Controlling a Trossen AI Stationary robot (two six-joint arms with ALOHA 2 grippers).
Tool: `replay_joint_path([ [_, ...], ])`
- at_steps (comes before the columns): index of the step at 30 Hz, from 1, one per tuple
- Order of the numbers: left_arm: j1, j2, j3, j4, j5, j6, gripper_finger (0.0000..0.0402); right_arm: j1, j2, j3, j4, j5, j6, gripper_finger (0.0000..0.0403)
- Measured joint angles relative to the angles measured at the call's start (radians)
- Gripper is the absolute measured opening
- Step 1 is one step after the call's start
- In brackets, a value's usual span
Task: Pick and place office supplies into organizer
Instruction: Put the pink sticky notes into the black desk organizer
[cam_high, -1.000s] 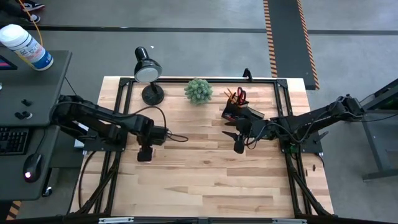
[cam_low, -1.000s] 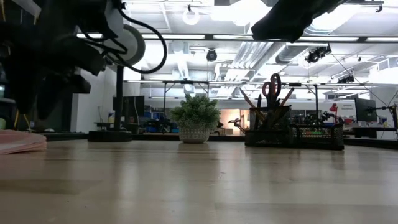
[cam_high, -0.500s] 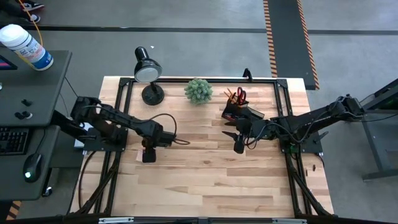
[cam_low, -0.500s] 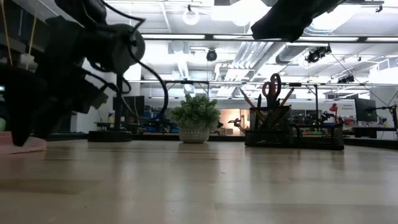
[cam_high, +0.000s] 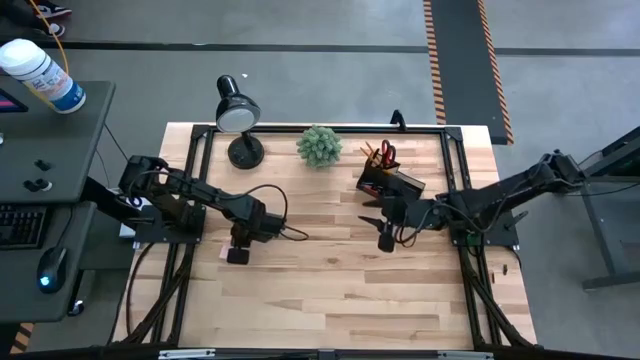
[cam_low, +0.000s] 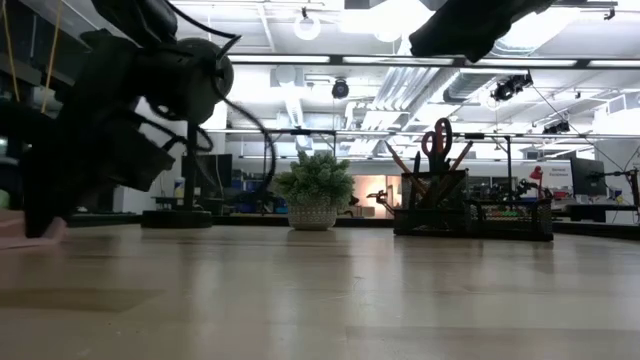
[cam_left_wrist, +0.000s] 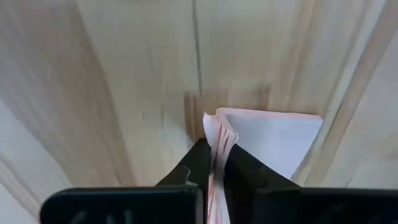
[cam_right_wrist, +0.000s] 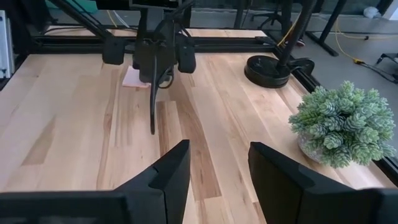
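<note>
Both arms reaching inward over the bench

We are holding our left pincer (cam_high: 238, 255) low, fingers pinched nearly together, while our right pincer (cam_high: 385, 240) is hovering higher with fingers (cam_right_wrist: 169, 171) parted.

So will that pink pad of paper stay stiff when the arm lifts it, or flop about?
Probably floppy: the left gripper is shut on one edge of the pink sticky-note pad, and its sheets already fan apart there. It looks thin and light, so the free side may droop.

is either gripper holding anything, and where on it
Left gripper pinches the pink sticky-note pad by one edge; right gripper holds nothing.
</note>
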Motion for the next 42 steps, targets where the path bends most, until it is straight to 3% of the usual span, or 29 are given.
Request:
replay_joint_path([
  [14,0.001,0.006,0.201,0.201,-0.120,0.152,0.0004,0.190,-0.003,0.001,-0.021,0.217,0.023,0.0153],
  [23,0.002,0.005,0.353,0.357,-0.217,0.290,0.0002,0.364,-0.003,0.002,-0.020,0.469,0.030,0.0153],
  [33,0.030,0.040,0.389,0.706,-0.252,0.590,0.0000,0.521,-0.003,0.003,-0.049,0.746,0.125,0.0153],
  [37,0.042,0.054,0.391,0.851,-0.301,0.597,0.0000,0.568,-0.003,0.003,-0.118,0.829,0.216,0.0153],
  [42,0.042,0.057,0.388,0.996,-0.398,0.499,0.0000,0.578,-0.003,0.003,-0.205,0.871,0.317,0.0153],
])
